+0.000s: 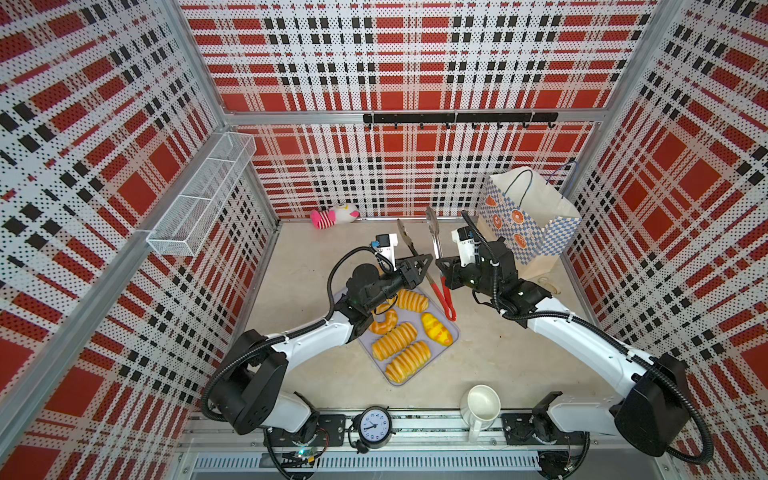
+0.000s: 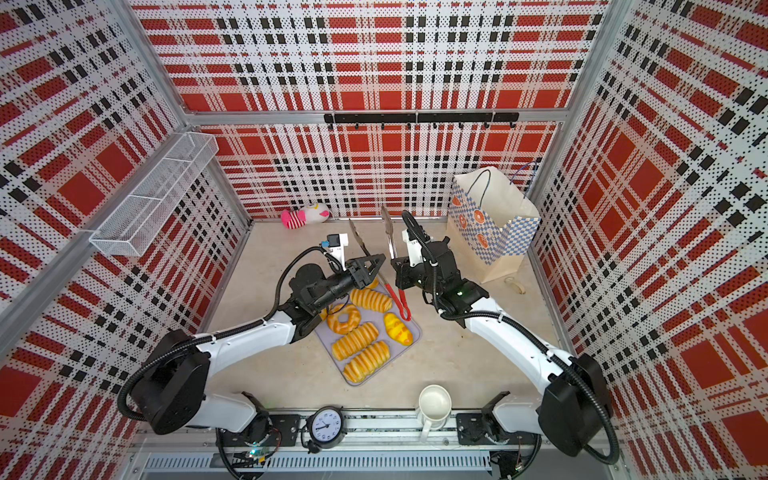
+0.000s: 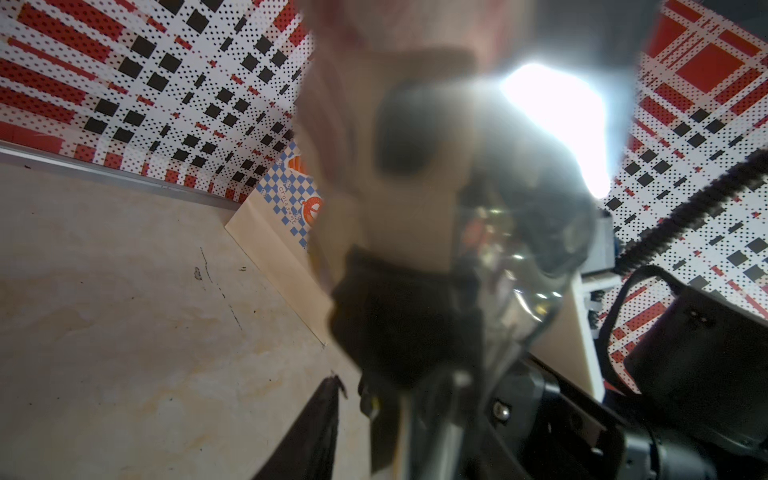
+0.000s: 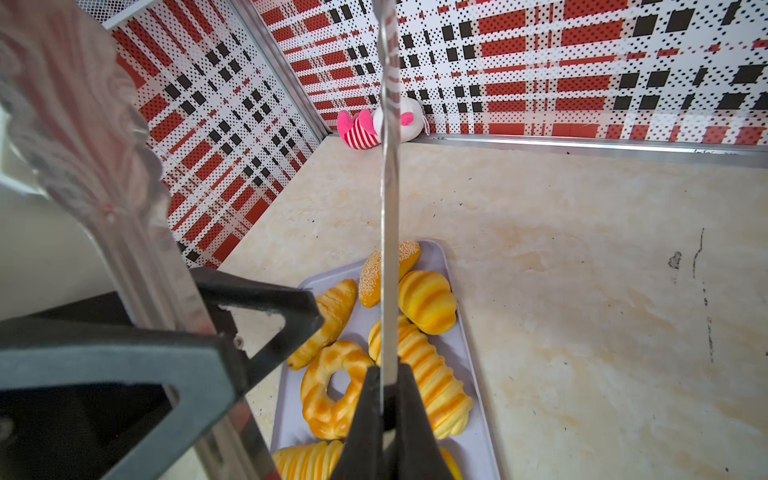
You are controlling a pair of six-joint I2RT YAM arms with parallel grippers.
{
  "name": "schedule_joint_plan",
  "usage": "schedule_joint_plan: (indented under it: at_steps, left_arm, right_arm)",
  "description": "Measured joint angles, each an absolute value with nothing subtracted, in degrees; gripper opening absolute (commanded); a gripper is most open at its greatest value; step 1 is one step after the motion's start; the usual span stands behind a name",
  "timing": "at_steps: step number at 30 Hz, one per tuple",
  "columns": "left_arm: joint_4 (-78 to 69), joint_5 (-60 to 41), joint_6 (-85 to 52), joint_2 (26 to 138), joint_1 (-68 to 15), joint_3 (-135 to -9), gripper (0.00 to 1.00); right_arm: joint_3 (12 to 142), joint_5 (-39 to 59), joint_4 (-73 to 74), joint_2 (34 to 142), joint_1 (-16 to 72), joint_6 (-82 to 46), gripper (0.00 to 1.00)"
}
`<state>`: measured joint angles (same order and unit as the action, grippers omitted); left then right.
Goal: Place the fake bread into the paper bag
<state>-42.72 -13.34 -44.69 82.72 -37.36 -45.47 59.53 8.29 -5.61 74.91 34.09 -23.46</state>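
Note:
Several pieces of fake bread lie on a grey tray (image 1: 454, 337): a ring doughnut (image 1: 384, 322), ridged long loaves (image 1: 394, 340) and a seeded bun (image 4: 374, 270). The paper bag (image 1: 528, 220) stands open at the back right, away from the tray. Metal tongs with red handles (image 1: 446, 301) hang above the tray's far end. My right gripper (image 4: 388, 386) is shut on one thin tong arm. My left gripper (image 1: 419, 264) straddles the other arm, its jaws narrow, with a sliver of table still showing beside one finger in the left wrist view.
A pink-and-white plush toy (image 1: 334, 215) lies against the back wall. A white jug (image 1: 480, 405) and a clock (image 1: 375, 426) sit at the front edge. A wire basket (image 1: 199, 199) hangs on the left wall, and a hook rail (image 1: 457, 118) on the back wall.

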Motion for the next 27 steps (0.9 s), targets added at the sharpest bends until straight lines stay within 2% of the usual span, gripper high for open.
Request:
schedule_joint_plan:
  at_steps: [2,4,5,6,9,11,17,22,27]
  left_arm:
    - [-42.7,-13.2,-44.5,82.1,-37.5,-45.5,0.23]
    - [-42.5,-13.1,-44.5,81.7,-37.5,-45.5,0.2]
    - [-42.4,-13.0,-44.5,81.5,-37.6,-45.5,0.19]
    - [-42.3,-12.8,-44.5,81.3,-37.6,-45.4,0.18]
    - [-41.8,-12.5,-44.5,80.8,-37.6,-45.1,0.18]
    - [-41.0,-11.9,-44.4,80.4,-37.6,-44.8,0.18]
    - [-39.8,-11.6,-44.4,79.8,-37.3,-44.6,0.18]
    - [-39.2,-11.5,-46.2,79.0,-36.5,-44.6,0.2]
    - [-38.2,-11.5,-48.7,78.7,-36.0,-44.6,0.2]
  right_arm:
    - [59.5,8.6,-5.6,74.9,34.1,-23.5,0.0]
    - [59.5,8.8,-5.3,74.9,34.1,-23.5,0.0]
    - [59.5,8.9,-5.3,74.9,34.1,-23.5,0.04]
    - [59.5,8.9,-5.2,74.9,34.1,-23.5,0.09]
    - [59.5,9.2,-4.6,74.8,34.1,-22.9,0.37]
    - [59.4,9.5,-4.3,74.3,34.1,-21.9,0.51]
    - [54.2,8.9,-4.1,66.0,34.1,-17.1,0.73]
    - [47.5,8.9,-4.4,56.5,34.2,-14.0,0.74]
    - [43.5,9.5,-4.7,54.7,35.7,-13.9,0.74]
